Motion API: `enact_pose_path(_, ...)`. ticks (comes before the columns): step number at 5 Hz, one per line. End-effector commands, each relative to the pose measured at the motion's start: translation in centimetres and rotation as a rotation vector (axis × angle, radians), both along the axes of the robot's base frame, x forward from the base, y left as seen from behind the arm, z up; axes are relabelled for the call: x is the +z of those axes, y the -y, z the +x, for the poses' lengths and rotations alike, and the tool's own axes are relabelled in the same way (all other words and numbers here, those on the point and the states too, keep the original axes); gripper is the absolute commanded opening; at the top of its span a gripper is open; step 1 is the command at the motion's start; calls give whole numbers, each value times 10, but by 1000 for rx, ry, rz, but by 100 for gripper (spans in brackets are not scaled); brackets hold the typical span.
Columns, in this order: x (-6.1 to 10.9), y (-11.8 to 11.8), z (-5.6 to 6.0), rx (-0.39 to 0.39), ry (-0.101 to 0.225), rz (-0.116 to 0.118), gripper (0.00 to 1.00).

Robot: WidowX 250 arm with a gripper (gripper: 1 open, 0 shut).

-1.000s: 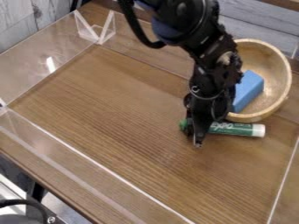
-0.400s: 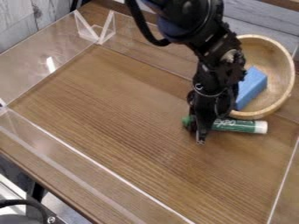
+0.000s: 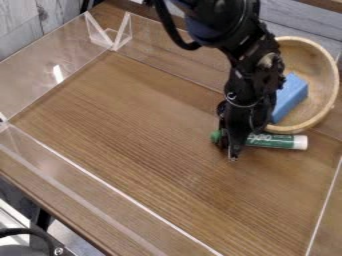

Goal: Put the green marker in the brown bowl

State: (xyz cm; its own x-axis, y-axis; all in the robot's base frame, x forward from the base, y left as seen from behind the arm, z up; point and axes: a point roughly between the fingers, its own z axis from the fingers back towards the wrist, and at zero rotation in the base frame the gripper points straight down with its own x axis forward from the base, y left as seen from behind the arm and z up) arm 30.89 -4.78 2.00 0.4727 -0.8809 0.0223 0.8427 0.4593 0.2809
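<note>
High oblique view over table (image 3: 120,120)

Black jointed robot arm (image 3: 238,45), blue patch near the top, slim dark gripper (image 3: 233,146)

1. The marker (image 3: 271,142) has a white barrel with a green label, and its end beside the gripper is dark green.
2. The bowl (image 3: 325,72) is light brown wood with a paler tan rim.
3. The foam block (image 3: 286,95) inside the bowl is bright blue.
4. The gripper (image 3: 233,148) and the arm (image 3: 227,40) above it are black, with a blue patch showing near the top of the arm.
5. The table (image 3: 134,130) is medium brown with fine, straight wood grain running across it.
6. The walls (image 3: 54,60) around the table are clear, with pale glinting edges.
</note>
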Motion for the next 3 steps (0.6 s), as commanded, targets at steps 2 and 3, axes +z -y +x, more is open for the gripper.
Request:
enact_pose_path(2,4,3,9,7,10,-8,0)
enact_pose_path(3,5,4,12,10,11,-11,0)
